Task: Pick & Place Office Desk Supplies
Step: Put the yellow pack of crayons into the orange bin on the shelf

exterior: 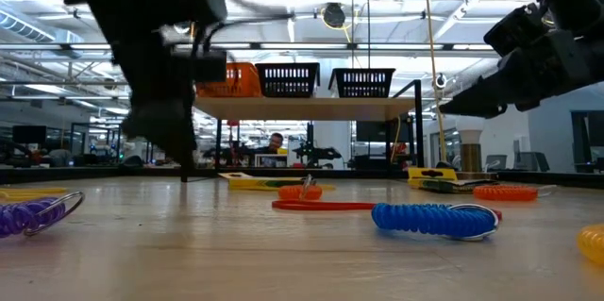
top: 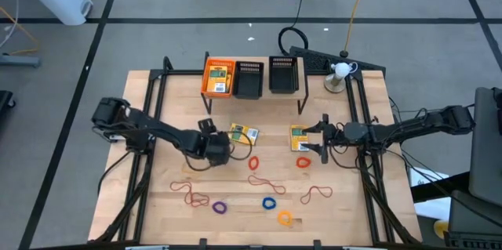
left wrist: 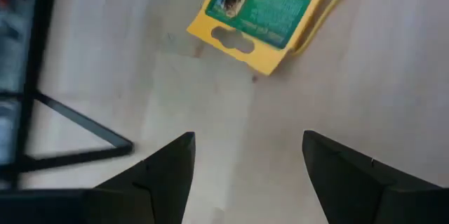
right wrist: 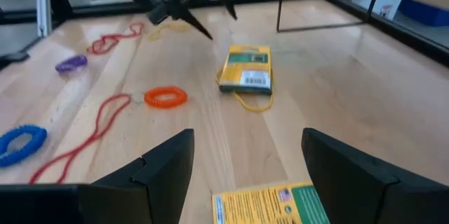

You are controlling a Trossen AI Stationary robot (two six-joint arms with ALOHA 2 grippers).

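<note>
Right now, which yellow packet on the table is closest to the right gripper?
The yellow packet lying just beside the open right gripper, at its fingertips. The other tabletop packet lies farther over, by the left gripper.

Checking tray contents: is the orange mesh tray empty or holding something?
Holding something: the high view shows a yellow packet with a green label lying inside the orange tray.

Left hand [top: 222, 150] open, low over the table, right hand [top: 322, 142] open, apparently hovering

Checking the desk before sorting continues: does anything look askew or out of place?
Nothing looks damaged. The supplies are just loose: two packets lie skewed mid-table, with rubber-band loops and coil rings scattered toward the front edge.
</note>
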